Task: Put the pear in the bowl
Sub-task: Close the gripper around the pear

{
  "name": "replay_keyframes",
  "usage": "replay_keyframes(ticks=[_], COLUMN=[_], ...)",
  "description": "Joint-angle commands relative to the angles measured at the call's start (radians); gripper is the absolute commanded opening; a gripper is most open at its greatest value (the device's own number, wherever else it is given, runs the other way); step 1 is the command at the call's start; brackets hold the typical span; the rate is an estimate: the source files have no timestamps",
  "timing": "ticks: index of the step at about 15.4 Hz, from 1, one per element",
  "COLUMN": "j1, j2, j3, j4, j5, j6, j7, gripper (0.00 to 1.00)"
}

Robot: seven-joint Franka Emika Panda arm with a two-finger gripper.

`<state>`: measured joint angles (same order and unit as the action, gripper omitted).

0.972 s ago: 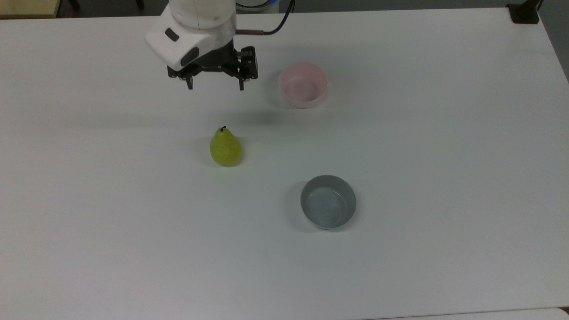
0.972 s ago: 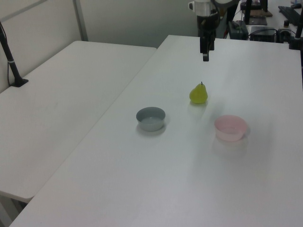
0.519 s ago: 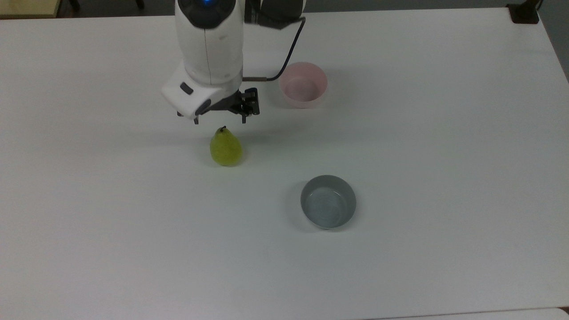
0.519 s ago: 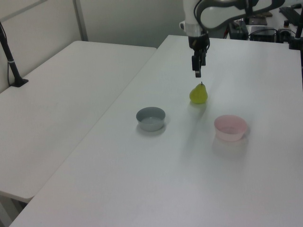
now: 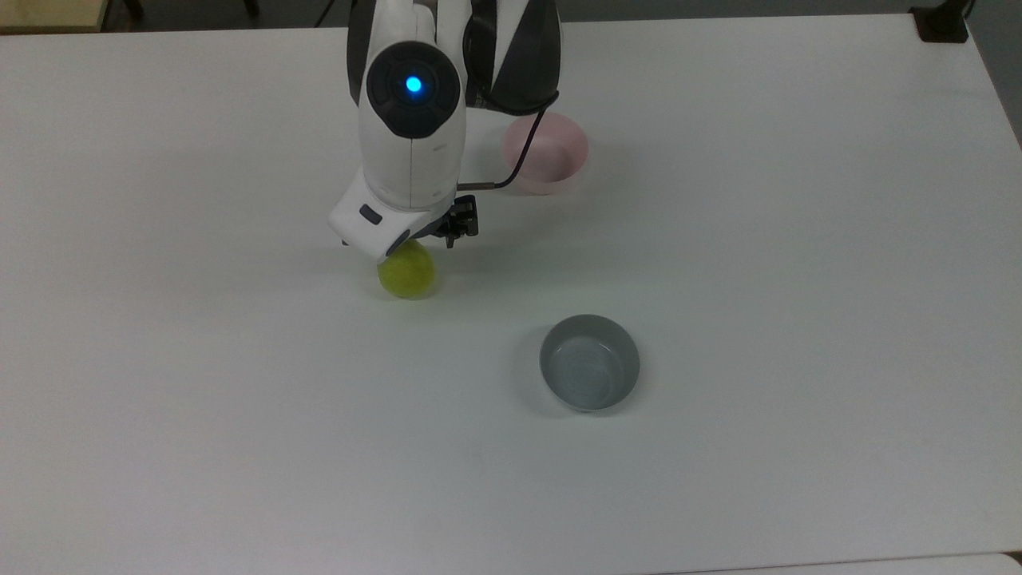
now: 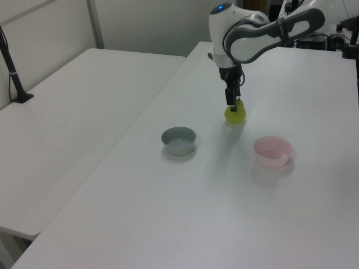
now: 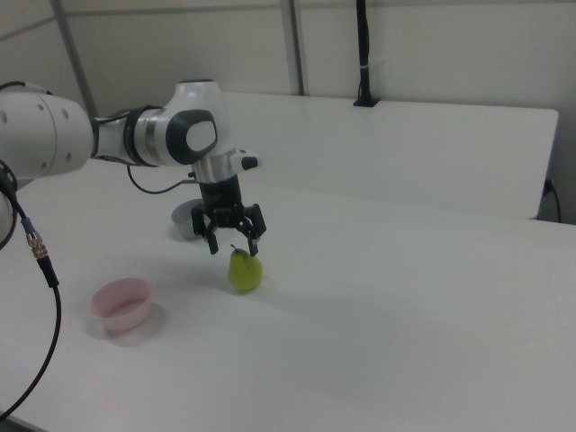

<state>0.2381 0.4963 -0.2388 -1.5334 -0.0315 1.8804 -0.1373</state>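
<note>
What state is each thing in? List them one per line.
pear: upright on the table, not gripped.
gripper: jaws open, poised at the pear's top.
pink bowl: upright, empty.
grey bowl: upright, empty.

A grey bowl stands upright on the white table, its pale inside holding nothing. In the left view it sits near the table's left edge, beside a second white table. A black pole rises from a clamp on that second table's far left.
</note>
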Motion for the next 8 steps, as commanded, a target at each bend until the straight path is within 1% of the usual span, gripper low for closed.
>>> replay_keyframes(ticks=[1,6,7,8], j1=[0.02,0.02,0.02,0.02], j2=[0.007,0.027,0.027,0.027], j3=[-0.022,-0.022,-0.022,-0.022], j4=[-0.047,-0.085,-0.096,-0.097], j5=[-0.016,-0.042,-0.047,-0.048], j6=[0.066,0.118,0.129,0.129], j7=[-0.053,-0.058,-0.058,-0.071], gripper=[1.0,1.0,0.97,0.84])
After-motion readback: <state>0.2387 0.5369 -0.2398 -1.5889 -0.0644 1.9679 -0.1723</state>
